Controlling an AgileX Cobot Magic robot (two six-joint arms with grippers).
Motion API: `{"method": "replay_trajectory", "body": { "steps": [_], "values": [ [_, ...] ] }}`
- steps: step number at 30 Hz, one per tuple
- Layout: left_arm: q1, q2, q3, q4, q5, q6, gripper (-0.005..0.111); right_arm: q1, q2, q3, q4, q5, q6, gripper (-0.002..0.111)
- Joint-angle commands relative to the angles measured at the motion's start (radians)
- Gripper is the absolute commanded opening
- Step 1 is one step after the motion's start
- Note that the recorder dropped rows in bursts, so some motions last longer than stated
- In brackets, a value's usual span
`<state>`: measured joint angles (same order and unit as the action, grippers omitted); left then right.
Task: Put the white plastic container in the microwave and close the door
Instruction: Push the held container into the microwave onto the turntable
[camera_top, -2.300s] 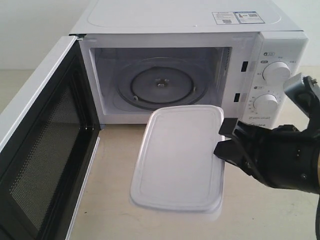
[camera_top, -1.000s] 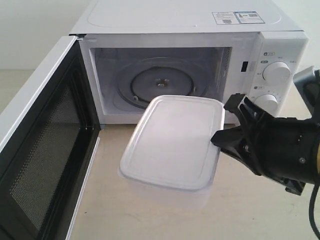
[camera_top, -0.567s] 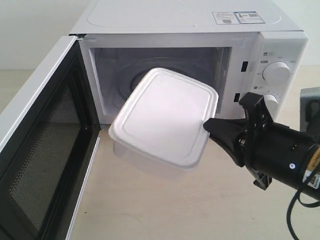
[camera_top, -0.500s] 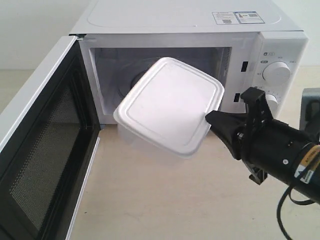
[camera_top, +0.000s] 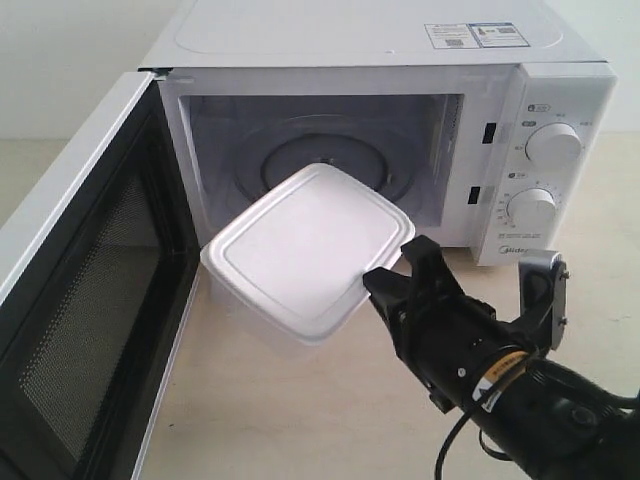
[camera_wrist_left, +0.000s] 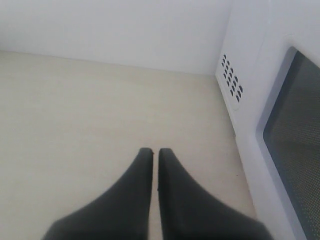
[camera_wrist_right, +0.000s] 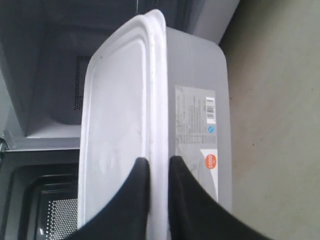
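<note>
The white plastic container (camera_top: 300, 255) hangs tilted just in front of the microwave's (camera_top: 380, 60) open cavity, its far end at the sill. My right gripper (camera_top: 385, 280) is shut on the rim of the container (camera_wrist_right: 120, 125), one finger on the lid, the other against the labelled side. The glass turntable (camera_top: 330, 160) shows behind it. The door (camera_top: 80, 300) stands wide open at the left, mesh inner side facing in. My left gripper (camera_wrist_left: 155, 150) is shut with nothing in it, over bare tabletop beside the microwave's side wall (camera_wrist_left: 260, 75); it is out of the exterior view.
Two round knobs (camera_top: 552, 145) sit on the microwave's right panel, close above my right arm. The beige tabletop (camera_top: 300, 420) spreads in front of the oven. A white wall (camera_wrist_left: 115, 30) stands behind the left gripper.
My right arm has swung round to the front and lowered. The container has moved left and down, from in front of the cavity's upper half to its sill.
</note>
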<state>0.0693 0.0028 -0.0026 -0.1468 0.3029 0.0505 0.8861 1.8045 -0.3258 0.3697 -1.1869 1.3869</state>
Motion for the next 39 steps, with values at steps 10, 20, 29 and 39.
{"method": "replay_trajectory", "body": {
  "steps": [10,20,29,39],
  "values": [
    [0.002,-0.003,0.003,0.005,-0.008,-0.005,0.004,0.003,0.001,-0.119,0.207,-0.034,-0.075,0.000],
    [0.002,-0.003,0.003,0.005,-0.008,-0.005,0.004,0.003,0.001,-0.249,0.223,0.088,-0.236,0.000],
    [0.002,-0.003,0.003,0.005,-0.008,-0.005,0.004,-0.050,0.002,-0.379,0.324,0.232,-0.373,0.000],
    [0.002,-0.003,0.003,0.005,-0.008,-0.005,0.004,-0.056,0.082,-0.515,0.453,0.270,-0.417,0.000]
  ]
}}
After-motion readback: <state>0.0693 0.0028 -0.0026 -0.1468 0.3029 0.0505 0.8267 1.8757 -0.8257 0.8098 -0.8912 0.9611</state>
